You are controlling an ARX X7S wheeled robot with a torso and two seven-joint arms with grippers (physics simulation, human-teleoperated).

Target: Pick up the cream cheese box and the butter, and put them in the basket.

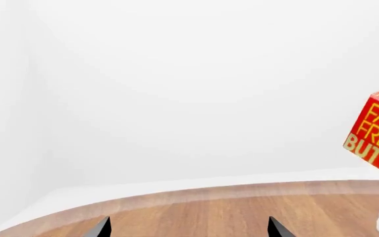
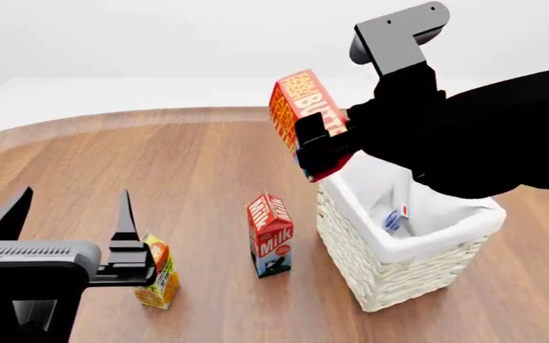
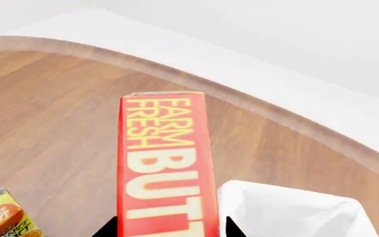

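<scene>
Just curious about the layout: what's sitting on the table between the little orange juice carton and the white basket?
In the head view, the red milk carton stands upright between the orange juice carton and the basket, with bare wood either side.

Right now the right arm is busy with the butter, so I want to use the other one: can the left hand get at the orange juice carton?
Probably yes. The left hand is open with the orange juice carton on the table below it and to its right, and nothing stands between them.

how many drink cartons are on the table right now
2. The red milk carton stands just left of the basket; the orange juice carton stands further left, by the left hand. Others could be hidden behind the arms.
</scene>
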